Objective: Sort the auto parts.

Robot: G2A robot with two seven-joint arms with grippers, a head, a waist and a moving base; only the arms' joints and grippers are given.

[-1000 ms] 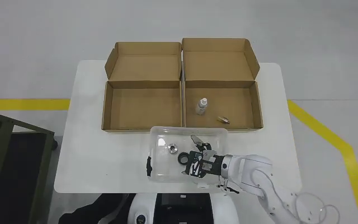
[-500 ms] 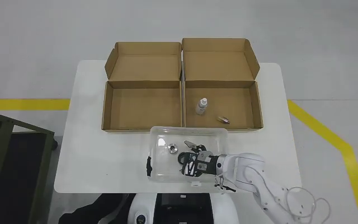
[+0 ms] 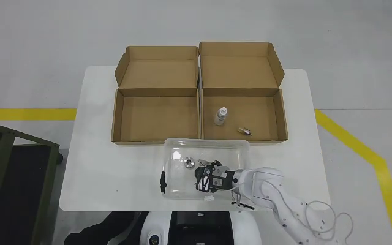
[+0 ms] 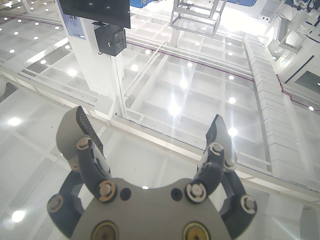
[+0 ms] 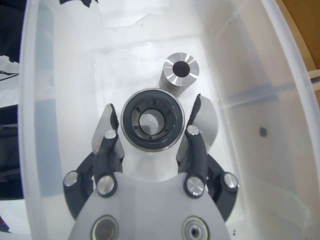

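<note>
A black ring-shaped bearing (image 5: 152, 126) lies flat on the floor of the clear plastic bin (image 5: 250, 81). My right gripper (image 5: 155, 104) is down in the bin and open, one finger on each side of the bearing with small gaps. Just past the bearing stands a silver metal cylinder (image 5: 180, 76) with a dark bore. From above, the right gripper (image 3: 203, 174) sits mid-bin (image 3: 206, 140), with the silver cylinder (image 3: 188, 163) to its left. My left gripper (image 4: 152, 121) is open, holds nothing and faces a ceiling.
Two open cardboard boxes stand behind the bin. The left box (image 3: 156, 116) holds nothing. The right box (image 3: 263, 113) holds a small white part (image 3: 221, 114) and a small metal piece (image 3: 245, 130). The white table (image 3: 98, 159) has bare room left of the bin.
My right gripper has slid leftward inside the bin, and its open fingers now straddle the black bearing. The boxes and their parts have not moved.
</note>
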